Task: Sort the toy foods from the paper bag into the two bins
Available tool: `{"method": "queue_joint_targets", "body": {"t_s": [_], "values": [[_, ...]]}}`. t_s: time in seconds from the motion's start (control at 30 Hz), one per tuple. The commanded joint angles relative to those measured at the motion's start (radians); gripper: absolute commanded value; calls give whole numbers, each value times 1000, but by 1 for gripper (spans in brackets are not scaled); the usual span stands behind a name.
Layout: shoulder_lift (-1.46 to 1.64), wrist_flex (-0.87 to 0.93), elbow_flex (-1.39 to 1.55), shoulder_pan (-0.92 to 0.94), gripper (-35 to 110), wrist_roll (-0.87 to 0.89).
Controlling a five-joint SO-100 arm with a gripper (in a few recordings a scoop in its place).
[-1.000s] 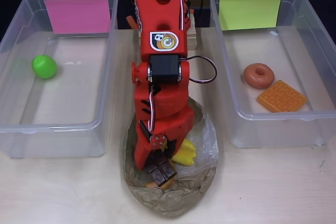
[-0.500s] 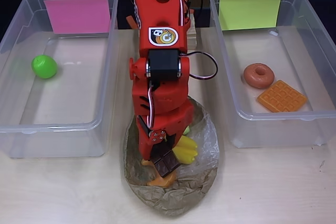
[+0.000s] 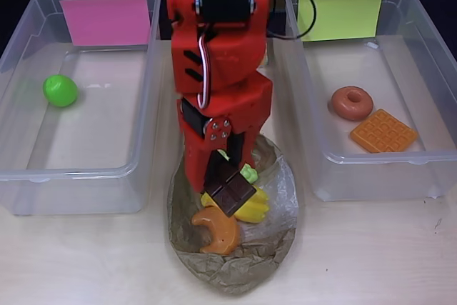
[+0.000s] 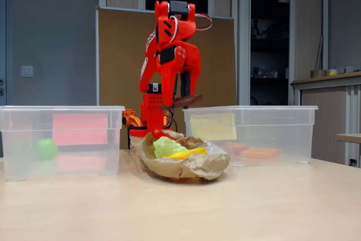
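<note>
My red gripper (image 3: 223,178) is shut on the dark chocolate bar (image 3: 230,191) and holds it in the air above the paper bag (image 3: 235,266). The fixed view shows the chocolate bar (image 4: 181,102) level with the bin rims, well above the bag (image 4: 189,167). In the bag lie an orange croissant (image 3: 216,231), a yellow banana (image 3: 254,209) and pale-green grapes (image 4: 164,146). The pink-label bin (image 3: 86,173) on the left holds a green ball (image 3: 60,91). The yellow-green-label bin (image 3: 378,159) on the right holds a brown donut (image 3: 351,103) and an orange waffle (image 3: 383,131).
The arm's base stands between the two bins, behind the bag. Bare wooden table (image 3: 371,255) lies in front of the bins and on both sides of the bag. The bin walls stand taller than the bag.
The gripper has risen out of the bag with the chocolate bar and the arm has folded upward. The croissant that lay under it now shows fully.
</note>
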Motion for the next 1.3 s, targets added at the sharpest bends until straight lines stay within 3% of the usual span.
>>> {"method": "queue_joint_targets", "body": {"t_s": [0.0, 0.27, 0.53, 0.73, 1.07, 1.27], "values": [[215, -11, 109, 25, 13, -26], [558, -69, 491, -20, 13, 21], [796, -52, 750, -304, 13, 344], [907, -29, 950, -634, 14, 808], [986, -57, 1192, -1273, 16, 1841], [891, -91, 1183, -1450, 23, 2171]]}}
